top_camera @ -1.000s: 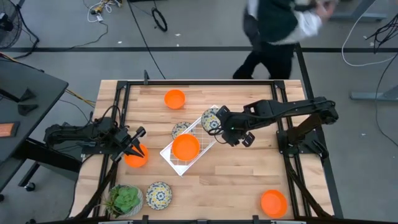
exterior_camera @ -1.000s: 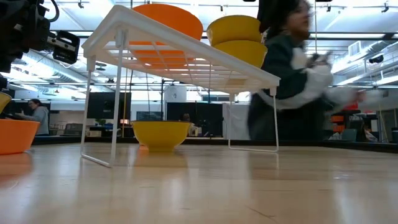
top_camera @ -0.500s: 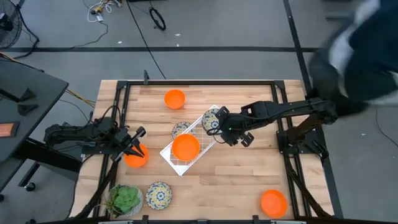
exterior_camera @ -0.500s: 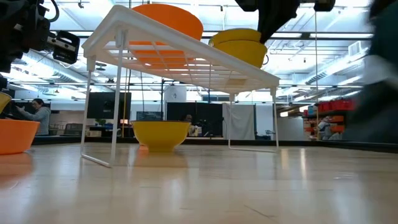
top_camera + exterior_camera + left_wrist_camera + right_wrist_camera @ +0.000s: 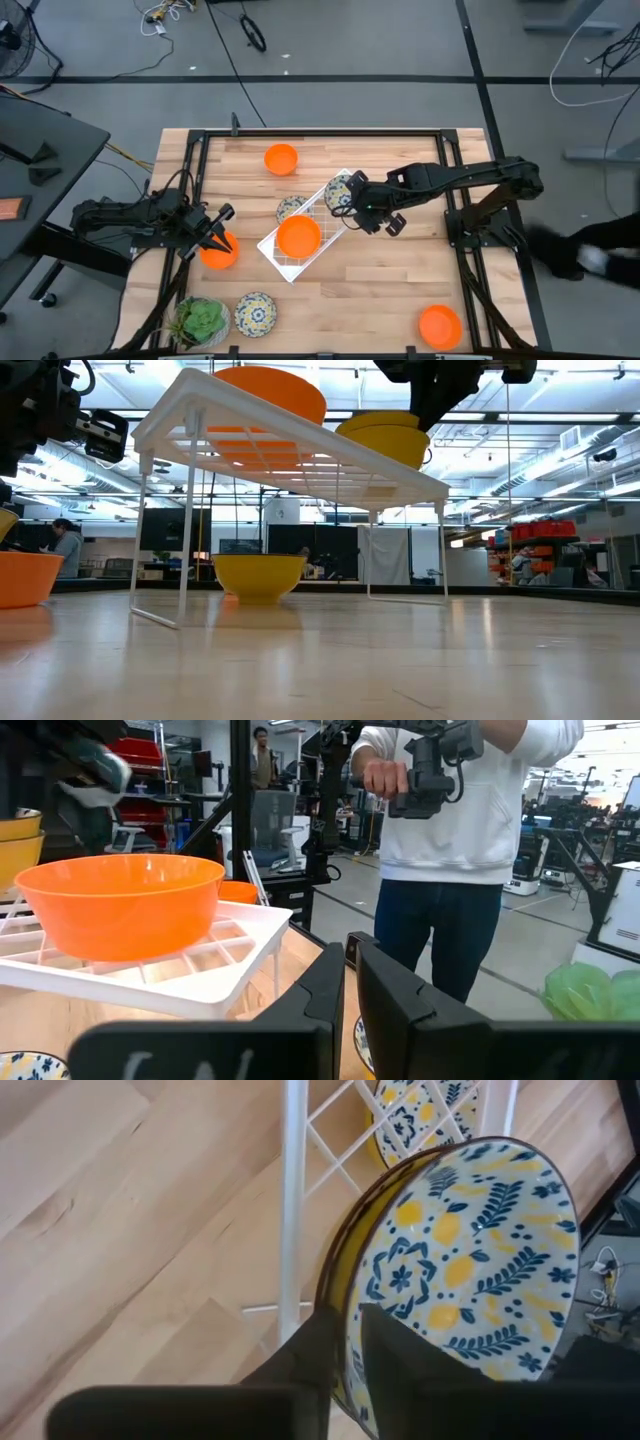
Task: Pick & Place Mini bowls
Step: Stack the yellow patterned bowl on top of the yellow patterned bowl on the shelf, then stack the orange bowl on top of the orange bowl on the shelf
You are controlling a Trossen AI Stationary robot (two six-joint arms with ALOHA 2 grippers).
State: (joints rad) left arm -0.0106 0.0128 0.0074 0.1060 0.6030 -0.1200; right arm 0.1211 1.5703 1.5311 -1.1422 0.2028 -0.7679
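Straddling the rim of a patterned mini bowl (image 5: 470, 1260), the right hand (image 5: 352, 199) sits at the far end of the white wire rack (image 5: 272, 250), one dark finger inside the bowl and one outside. The right wrist view shows both fingers against the rim, though how firm any pinch is cannot be told. The bowl rests in another patterned bowl on the rack's top beside an orange mini bowl (image 5: 298, 236); a third patterned bowl (image 5: 289, 208) sits on the surface under the rack.

Doing this step well probably means letting the bowl settle into the bowl beneath it before the fingers part fully, then drawing straight up so the inner finger does not catch the rim and tip the bowl off the rack's edge.

Across the surface (image 5: 400, 300), the left hand (image 5: 215, 240) waits with its fingers drawn close together over another orange bowl (image 5: 220, 254), gripping nothing. More orange bowls (image 5: 281, 158) lie near the far edge and a near corner (image 5: 440, 325), and one patterned bowl (image 5: 255, 313) sits beside a potted plant (image 5: 203, 320).
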